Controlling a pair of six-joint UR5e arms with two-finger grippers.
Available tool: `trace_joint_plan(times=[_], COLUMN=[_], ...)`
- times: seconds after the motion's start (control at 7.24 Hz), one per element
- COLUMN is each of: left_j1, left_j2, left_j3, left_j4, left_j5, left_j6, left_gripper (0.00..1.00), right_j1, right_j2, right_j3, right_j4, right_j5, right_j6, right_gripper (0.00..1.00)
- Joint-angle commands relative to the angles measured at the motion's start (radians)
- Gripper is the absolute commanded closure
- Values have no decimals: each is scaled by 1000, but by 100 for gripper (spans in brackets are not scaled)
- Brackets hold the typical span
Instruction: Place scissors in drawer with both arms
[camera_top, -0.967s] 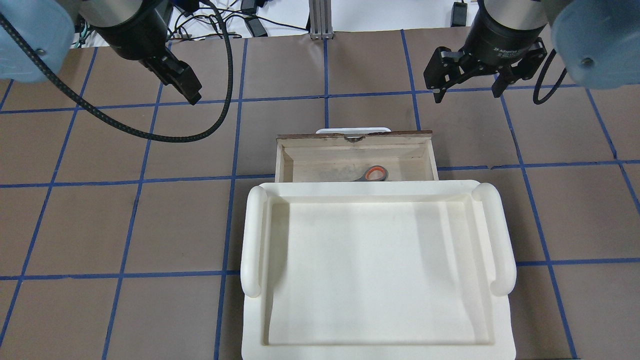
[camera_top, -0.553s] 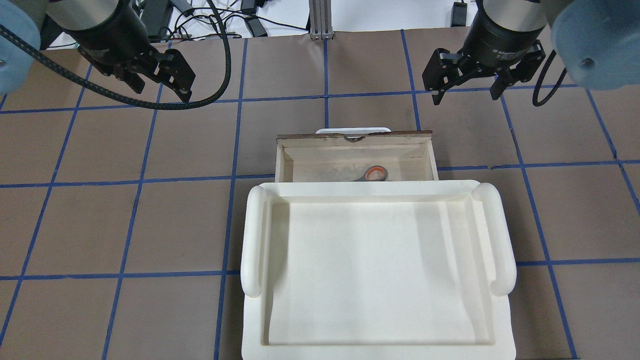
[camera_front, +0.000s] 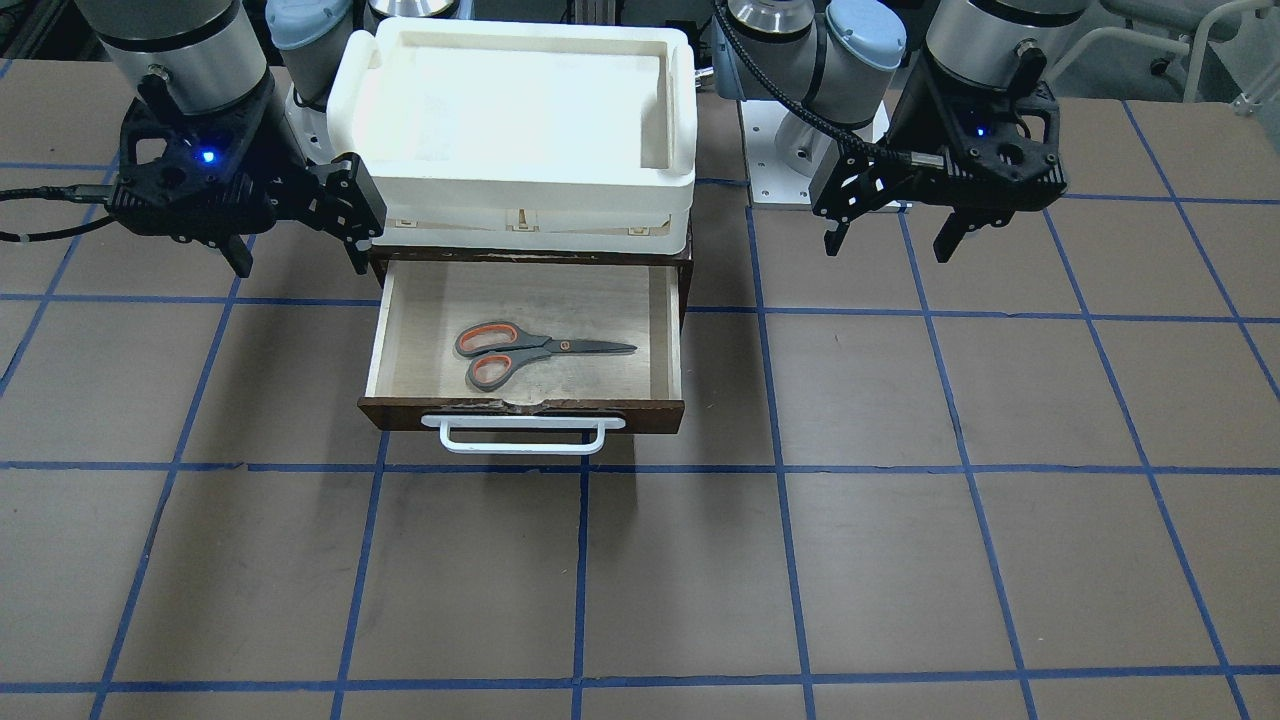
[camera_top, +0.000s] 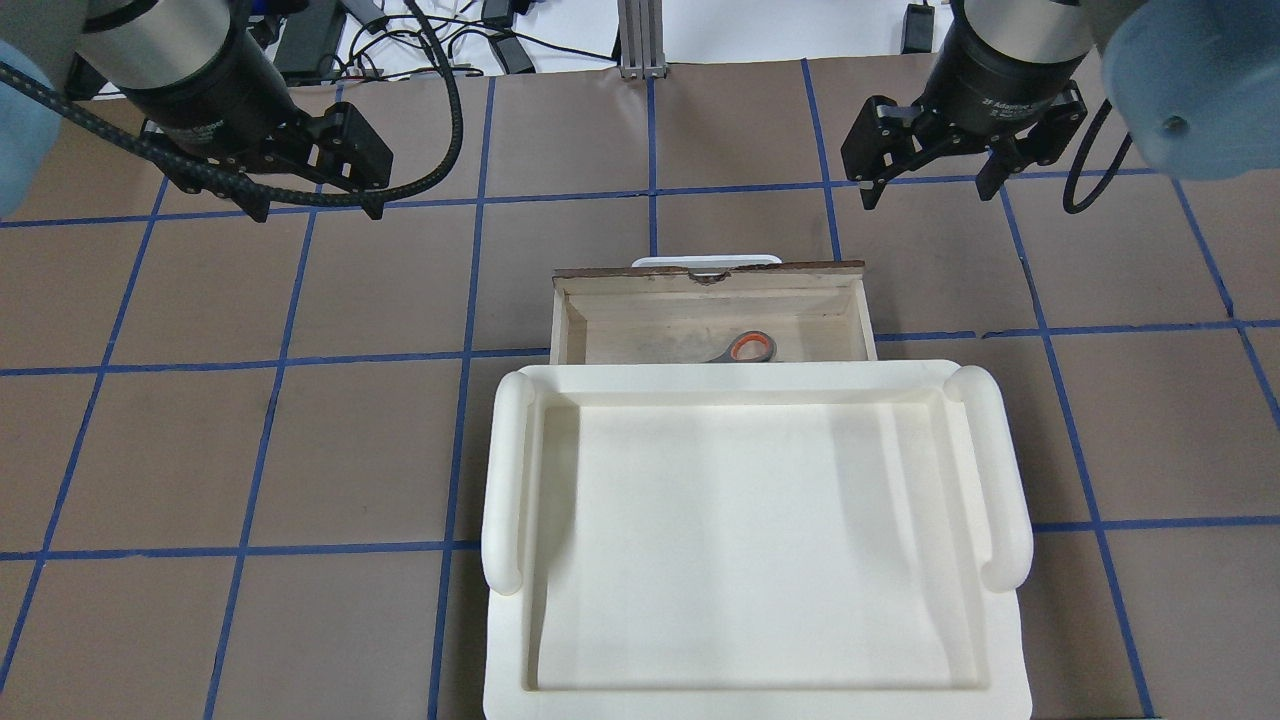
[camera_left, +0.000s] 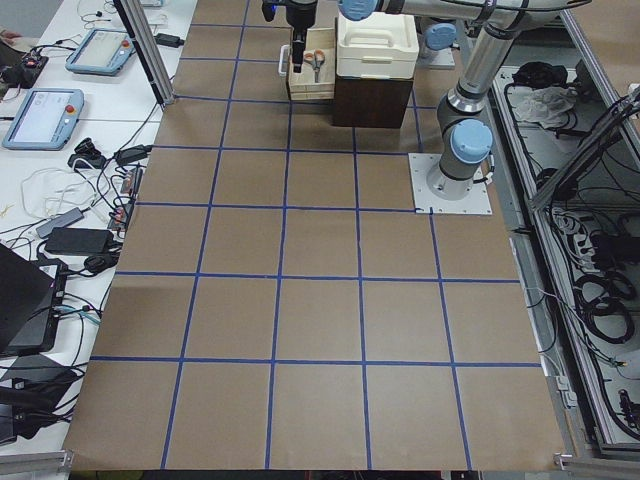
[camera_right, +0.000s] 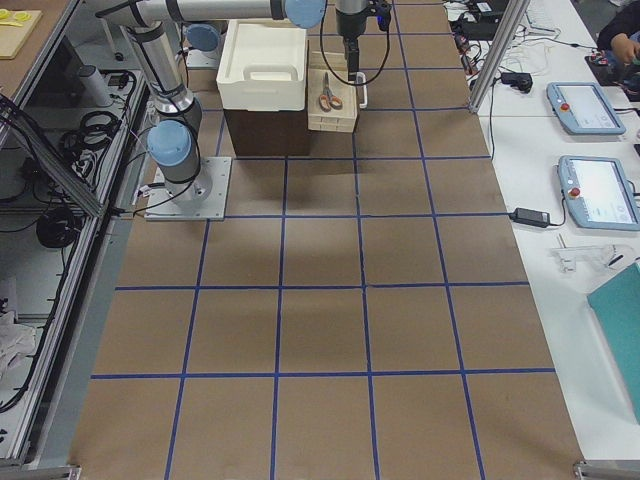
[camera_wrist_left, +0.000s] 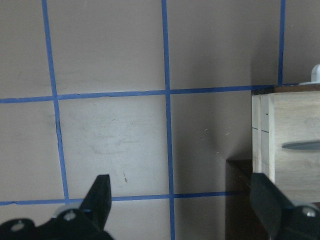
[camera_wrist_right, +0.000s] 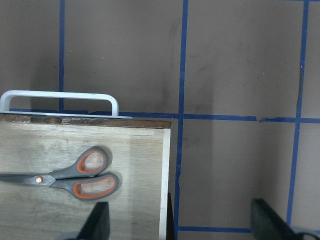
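The scissors (camera_front: 540, 350) lie flat inside the open drawer (camera_front: 520, 412), orange-lined loops toward the robot's right, blades toward its left. Overhead, only one loop (camera_top: 750, 348) shows past the tray, inside the drawer (camera_top: 710, 270). My left gripper (camera_top: 316, 210) is open and empty, hovering off the drawer's left side; it also shows in the front view (camera_front: 888, 245). My right gripper (camera_top: 927, 193) is open and empty above the table beyond the drawer's right corner; it also shows in the front view (camera_front: 300, 265). The right wrist view shows the scissors (camera_wrist_right: 75, 180).
A white plastic tray (camera_top: 510, 470) sits on top of the dark cabinet, over the drawer's rear part. The drawer's white bar handle (camera_front: 522, 440) faces away from the robot. Brown table with blue tape grid (camera_front: 780, 560) all round.
My left gripper has swung left and turned, so both spread fingers now show. The right gripper has barely shifted. Scissors and drawer have not moved.
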Motion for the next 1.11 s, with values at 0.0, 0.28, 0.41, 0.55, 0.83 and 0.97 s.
trace_joint_plan(times=[0.0, 0.28, 0.41, 0.55, 0.83, 0.97], left_j1=[0, 0, 1, 0, 0, 0], left_j2=[1, 1, 4, 7, 7, 11], left_j3=[-3, -4, -4, -4, -4, -4], left_j4=[0, -2, -3, -2, 0, 0], left_j5=[2, 0, 2, 2, 3, 3], left_j6=[-16, -15, -15, -15, -15, -15], left_gripper=[0, 0, 0, 0, 0, 0], right_j1=[0, 0, 0, 0, 0, 0], right_j2=[0, 0, 0, 0, 0, 0], right_j3=[0, 0, 0, 2, 0, 0], right_j4=[0, 0, 0, 0, 0, 0], right_j5=[-6, -12, -12, -12, -10, -10], right_j6=[56, 57, 57, 55, 38, 38], right_gripper=[0, 0, 0, 0, 0, 0])
